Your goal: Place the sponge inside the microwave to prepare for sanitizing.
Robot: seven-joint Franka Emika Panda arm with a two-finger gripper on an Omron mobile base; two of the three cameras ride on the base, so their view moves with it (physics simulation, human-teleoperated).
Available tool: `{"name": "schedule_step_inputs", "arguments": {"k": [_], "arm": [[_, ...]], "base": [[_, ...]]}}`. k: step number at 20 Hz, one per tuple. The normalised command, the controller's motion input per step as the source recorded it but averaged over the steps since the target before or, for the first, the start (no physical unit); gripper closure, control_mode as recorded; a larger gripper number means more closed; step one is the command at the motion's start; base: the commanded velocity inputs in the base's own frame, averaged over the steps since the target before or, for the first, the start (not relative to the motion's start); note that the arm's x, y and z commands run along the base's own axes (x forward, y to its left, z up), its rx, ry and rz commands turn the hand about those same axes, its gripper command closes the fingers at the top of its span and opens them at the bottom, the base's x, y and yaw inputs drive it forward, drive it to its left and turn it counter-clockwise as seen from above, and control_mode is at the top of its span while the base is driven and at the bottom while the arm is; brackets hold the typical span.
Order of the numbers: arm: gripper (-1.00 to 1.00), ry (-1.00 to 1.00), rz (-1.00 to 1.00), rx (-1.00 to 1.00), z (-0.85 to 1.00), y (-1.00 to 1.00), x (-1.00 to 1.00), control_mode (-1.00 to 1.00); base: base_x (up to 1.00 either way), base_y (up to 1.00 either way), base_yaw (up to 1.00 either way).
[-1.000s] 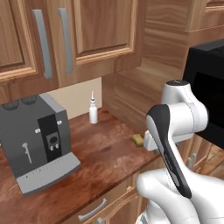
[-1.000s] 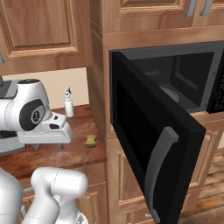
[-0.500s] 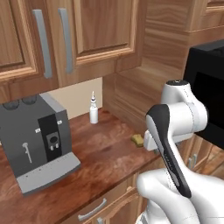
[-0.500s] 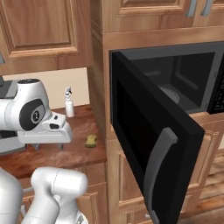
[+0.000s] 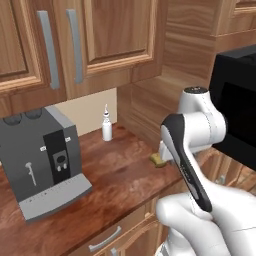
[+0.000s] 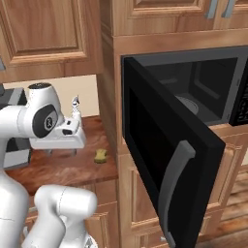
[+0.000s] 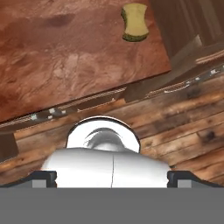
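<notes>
- The sponge (image 5: 158, 160) (image 6: 100, 155) (image 7: 134, 22) is seen lying flat on the wooden countertop (image 5: 115, 170) (image 6: 63, 167) (image 7: 65, 61), near its right-hand end and close to the front edge.
- In the hand view the sponge is shown as a small yellow block with a darker olive rim, near the top of the picture, well apart from the hand.
- The microwave (image 6: 193, 116) (image 5: 237, 115) is built into the wooden cabinet column to the right of the countertop, and its cavity is exposed.
- The microwave door (image 6: 164, 160) is swung wide open toward the camera, with its grey bar handle (image 6: 172, 186) at the free edge.
- A round turntable (image 6: 186, 104) is visible inside the cavity; nothing can be made out on it.
- The gripper (image 6: 60, 152) is held in front of the countertop, to the left of the sponge and not touching it; two short fingers are seen pointing down beneath the white hand.
- The fingers are spread open; nothing is seen held between them.
- A grey coffee machine (image 5: 42, 160) is stood at the left of the countertop, well apart from the sponge.
- A white spray bottle (image 5: 106, 125) (image 6: 75, 107) is stood upright at the back of the countertop, by the beige wall panel.
- Wooden upper cabinets (image 5: 90, 40) with grey bar handles are hung above the countertop.
</notes>
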Motion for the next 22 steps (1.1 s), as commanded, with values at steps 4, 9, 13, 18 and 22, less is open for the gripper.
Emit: {"name": "schedule_step_inputs", "arguments": {"k": [4,9,13,18,22], "arm": [[-1.00,-0.15,-0.16,-0.01,-0.21,0.03,0.61,-1.00],[-1.00,-0.10,-0.28,-0.11,-0.58,0.11,0.45,-1.00],[-1.00,0.00,-0.33,-0.08,-0.50,0.00,0.52,-1.00],[-1.00,0.01,-0.13,-0.03,-0.23,0.00,0.61,-1.00],[-1.00,0.00,-0.19,0.00,-0.27,0.00,0.70,-1.00]], "base": [[0.00,0.00,0.00],[0.00,0.00,0.00],[0.00,0.00,0.00],[0.00,0.00,0.00],[0.00,0.00,0.00]]}}
